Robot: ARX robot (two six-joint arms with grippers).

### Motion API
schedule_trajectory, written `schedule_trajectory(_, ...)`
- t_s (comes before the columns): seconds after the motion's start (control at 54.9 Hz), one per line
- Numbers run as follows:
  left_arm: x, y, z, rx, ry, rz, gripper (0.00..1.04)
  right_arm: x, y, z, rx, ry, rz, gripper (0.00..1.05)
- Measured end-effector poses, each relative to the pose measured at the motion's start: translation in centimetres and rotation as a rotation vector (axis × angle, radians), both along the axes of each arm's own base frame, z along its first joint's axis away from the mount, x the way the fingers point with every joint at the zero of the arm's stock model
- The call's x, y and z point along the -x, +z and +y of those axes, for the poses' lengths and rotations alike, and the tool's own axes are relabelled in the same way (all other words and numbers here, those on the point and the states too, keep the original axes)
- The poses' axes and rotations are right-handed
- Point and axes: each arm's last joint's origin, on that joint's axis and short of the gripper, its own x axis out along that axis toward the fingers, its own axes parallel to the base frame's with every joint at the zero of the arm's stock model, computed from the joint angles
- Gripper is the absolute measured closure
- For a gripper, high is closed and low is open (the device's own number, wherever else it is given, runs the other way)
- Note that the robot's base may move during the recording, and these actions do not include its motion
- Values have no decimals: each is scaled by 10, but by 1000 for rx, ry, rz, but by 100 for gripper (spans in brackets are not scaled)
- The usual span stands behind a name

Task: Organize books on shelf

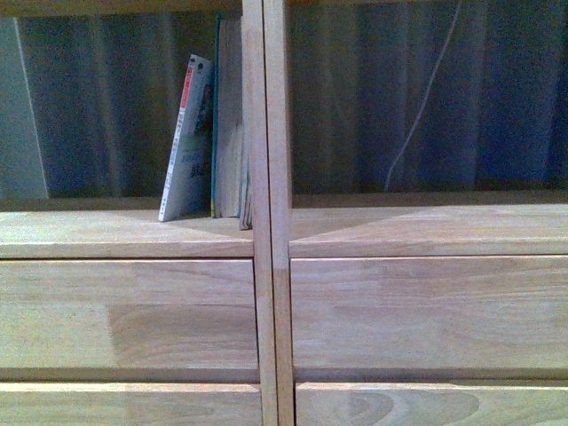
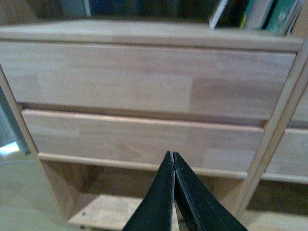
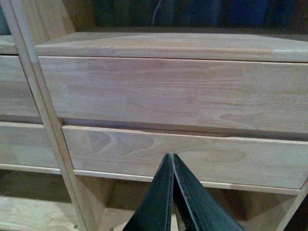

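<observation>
Dark blue curtain folds [image 1: 426, 98] hang behind the backless shelf [image 1: 271, 222], with a thin white cord [image 1: 426, 98] trailing down past the right bay. In our front view neither arm shows. At about ten o'clock from centre, in the left bay, the white book [image 1: 188, 142] leans to the right, its top resting against the teal book [image 1: 229, 124], which stands upright against the central post. The right bay holds nothing we can see.

Our left gripper [image 2: 172, 192] has its jaws pressed together with nothing between them, and it sits low, in front of the lower drawer front [image 2: 144, 139] of the left column. Our right gripper [image 3: 171, 192] is likewise closed and empty, facing the drawers [image 3: 173, 91] of the right column. Both are well below the ledge where the books stand.

We judge the step in hand to be the approach to the leaning white book. To do it well, we should raise the left arm above the ledge before moving in, so the fingers do not catch the drawer fronts. We should part the jaws early, then come at the book's free left face or top edge and ease it upright toward the teal book. Pushing low risks sliding its foot outward at seven o'clock, off the ledge.
</observation>
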Motion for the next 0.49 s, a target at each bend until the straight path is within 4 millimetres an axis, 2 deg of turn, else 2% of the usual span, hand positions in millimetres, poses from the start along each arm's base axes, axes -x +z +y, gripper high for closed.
schedule_trajectory(0.091,7,0,0,0,0,-18,102,0,0,0,0,-3,0,102)
schedule_trajectory(0.456,7,0,0,0,0,-21,102,0,0,0,0,-3,0,102)
schedule_trajectory(0.492,7,0,0,0,0,-21,96,0,0,0,2,-3,0,99)
